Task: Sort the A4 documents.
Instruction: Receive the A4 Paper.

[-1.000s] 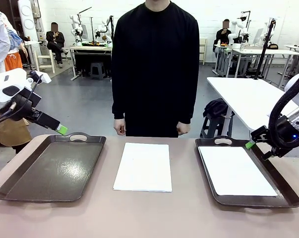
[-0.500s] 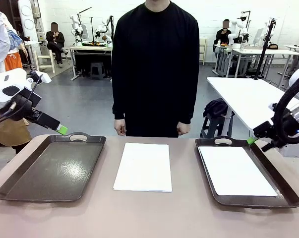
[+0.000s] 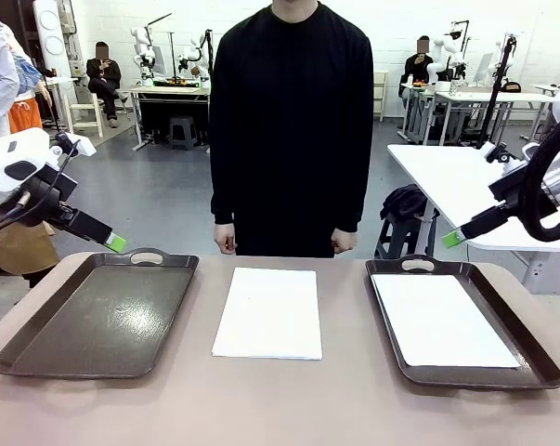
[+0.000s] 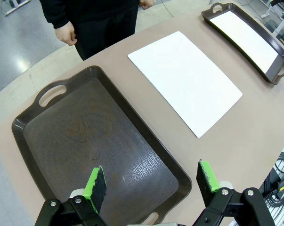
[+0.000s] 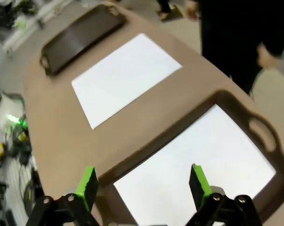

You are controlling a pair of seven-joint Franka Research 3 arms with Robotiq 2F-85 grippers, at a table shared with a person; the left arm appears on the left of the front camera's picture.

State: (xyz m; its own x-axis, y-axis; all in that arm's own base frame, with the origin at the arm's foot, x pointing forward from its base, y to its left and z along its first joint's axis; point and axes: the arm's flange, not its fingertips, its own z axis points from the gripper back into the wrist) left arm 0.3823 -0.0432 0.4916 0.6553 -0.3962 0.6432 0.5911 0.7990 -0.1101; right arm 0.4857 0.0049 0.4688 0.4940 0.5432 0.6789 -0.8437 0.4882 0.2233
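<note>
A stack of white A4 documents (image 3: 267, 312) lies on the table between two dark brown handled trays. One A4 sheet (image 3: 442, 320) lies flat in the right tray (image 3: 542, 360); the left tray (image 3: 98, 316) holds nothing. My left gripper (image 3: 115, 242) hovers open above the left tray's far left corner; in the left wrist view the gripper (image 4: 152, 181) stands over that tray (image 4: 85, 136), the stack (image 4: 184, 80) beyond. My right gripper (image 3: 453, 239) hangs open above the right tray's far edge. In the right wrist view the gripper (image 5: 142, 184) is over the trayed sheet (image 5: 203, 165).
A person in black (image 3: 291, 130) stands at the far table edge, hands (image 3: 225, 240) down at the sides. The tan tabletop (image 3: 280, 409) is bare near me. Other tables and people are farther back.
My right gripper has risen from the right tray's far right rim and now sits higher, still open. The left arm, the papers and the person have not moved.
</note>
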